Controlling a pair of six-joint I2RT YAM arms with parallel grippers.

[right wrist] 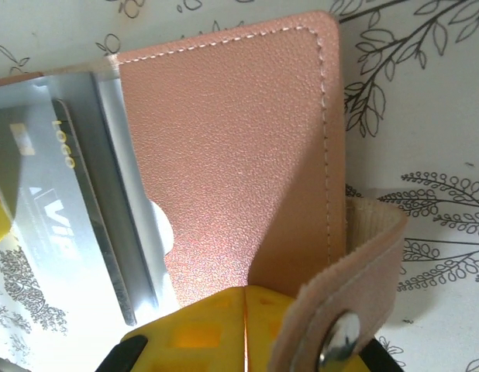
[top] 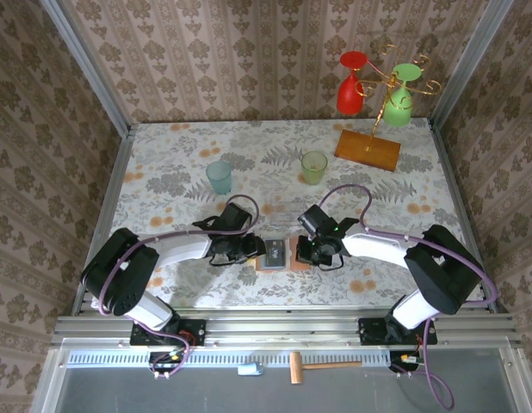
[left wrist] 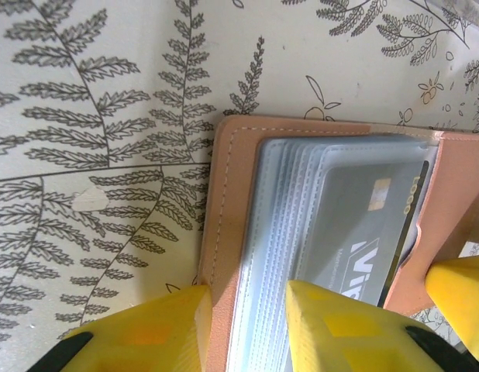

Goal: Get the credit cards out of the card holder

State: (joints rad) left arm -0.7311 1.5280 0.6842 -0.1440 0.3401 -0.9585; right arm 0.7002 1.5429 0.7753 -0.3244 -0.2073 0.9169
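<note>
The salmon-pink card holder (top: 283, 255) lies open and flat on the table between my two grippers. In the left wrist view its left cover (left wrist: 232, 194) carries a stack of clear sleeves, and a grey credit card (left wrist: 363, 232) with pale lettering sits in the top one. My left gripper (left wrist: 247, 310) is open, its yellow fingers straddling the cover's edge and the sleeves. In the right wrist view my right gripper (right wrist: 246, 298) is shut, its tips resting on the holder's right cover (right wrist: 232, 124), beside the snap strap (right wrist: 344, 333). The card (right wrist: 53, 201) shows at the left.
A teal cup (top: 219, 176) and a green cup (top: 314, 166) stand behind the grippers. At the back right an orange stand base (top: 368, 149) carries a hanging red glass (top: 352, 86) and a green glass (top: 402, 99). A small hammer (top: 313, 366) lies below the table's front rail.
</note>
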